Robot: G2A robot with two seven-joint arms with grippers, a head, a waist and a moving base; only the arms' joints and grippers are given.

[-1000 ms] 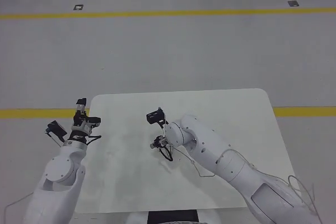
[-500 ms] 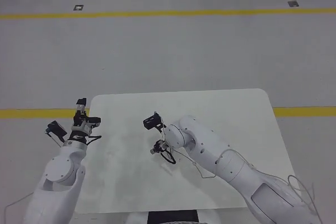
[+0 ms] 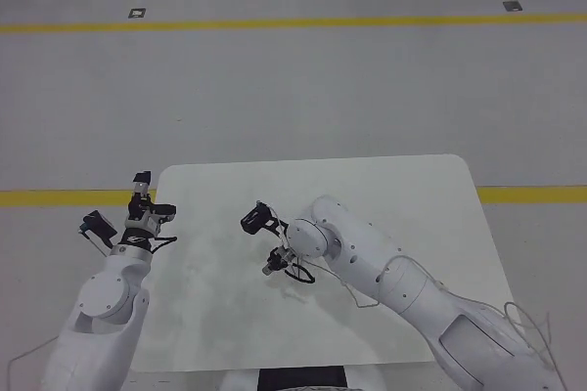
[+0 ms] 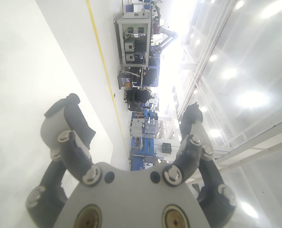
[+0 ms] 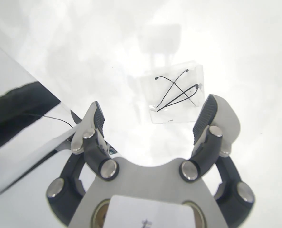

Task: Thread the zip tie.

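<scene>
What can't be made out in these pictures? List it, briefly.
Right wrist view: the zip ties in the clear tray cross; too thin to count, or to tell if one is threaded.
Right wrist view: a dark shape, cut off by the edge; unidentifiable.
Top view: the right hand, too small to read its fingers.

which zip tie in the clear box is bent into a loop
The zip tie folded double, both strands meeting at its head by the clear box's wall; the other two are single strands that cross.
</scene>
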